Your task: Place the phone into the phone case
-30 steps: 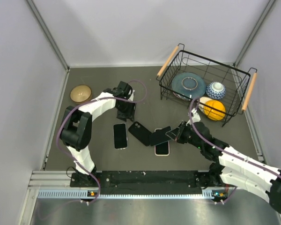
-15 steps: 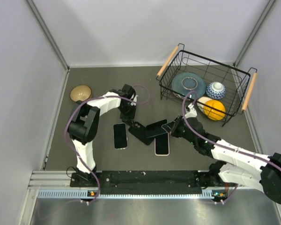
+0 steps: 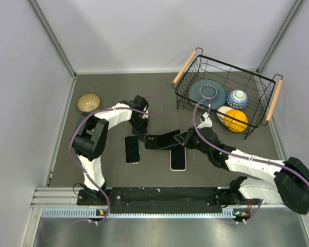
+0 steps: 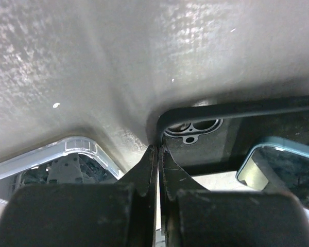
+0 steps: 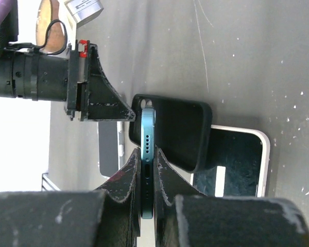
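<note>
The black phone case (image 3: 155,140) lies open side up on the dark table, its camera hole (image 4: 191,129) toward my left gripper. My left gripper (image 3: 142,130) is shut, its tips (image 4: 158,148) pinching the case's corner rim, one finger outside and one inside. The black case (image 5: 181,133) shows behind the blue phone (image 5: 148,146), which stands on edge between the fingers of my right gripper (image 5: 148,157). That gripper (image 3: 185,139) holds the phone (image 3: 173,137) tilted over the case's right half. The phone's corner (image 4: 280,164) hovers just above the case floor.
A phone in a clear case (image 3: 132,149) lies left of the black case, and a phone in a white case (image 3: 178,160) lies below it. A tan bowl (image 3: 88,102) sits at the far left. A wire basket (image 3: 216,63) with dishes and an orange ball stands at the back right.
My left gripper came down to the case's corner and shut on its rim. The case turned from diagonal to nearly level. The right arm carried the phone left over the case.
</note>
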